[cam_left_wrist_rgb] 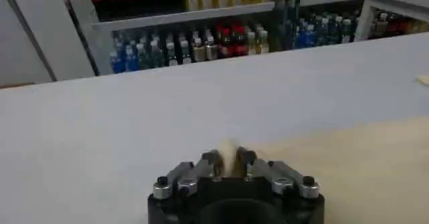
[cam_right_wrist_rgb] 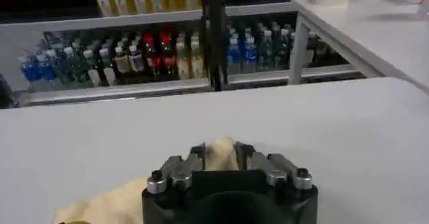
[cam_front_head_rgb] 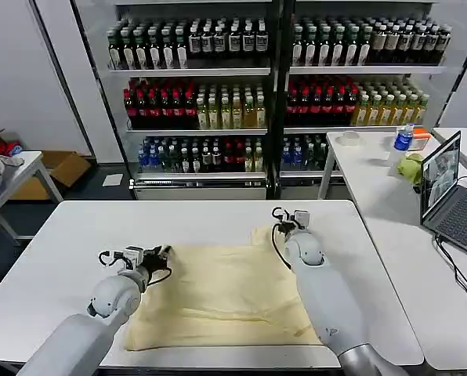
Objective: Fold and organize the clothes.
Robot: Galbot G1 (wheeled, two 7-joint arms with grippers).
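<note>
Left gripper (cam_front_head_rgb: 161, 252) pinches the shirt's (cam_front_head_rgb: 226, 294) left edge; shirt lies flat mid-table (cam_front_head_rgb: 77, 235); right gripper (cam_front_head_rgb: 284, 217) pinches the far right corner. Looks like the fold's grasp step; next calls for pulling the shirt taut along the table.

I see a white table (cam_front_head_rgb: 69, 235) in front of me. Behind it stand glass-fronted coolers (cam_front_head_rgb: 273, 94) stacked with rows of bottles (cam_front_head_rgb: 194, 110), dark, red, yellow and green. On a second table (cam_front_head_rgb: 378, 188) to my right sit an open laptop (cam_front_head_rgb: 451, 196), a green cloth lump (cam_front_head_rgb: 410, 167), a blue-labelled bottle (cam_front_head_rgb: 403, 141) and a roll of tape (cam_front_head_rgb: 349, 138). A cardboard box (cam_front_head_rgb: 61, 168) lies on the floor at far left.
</note>
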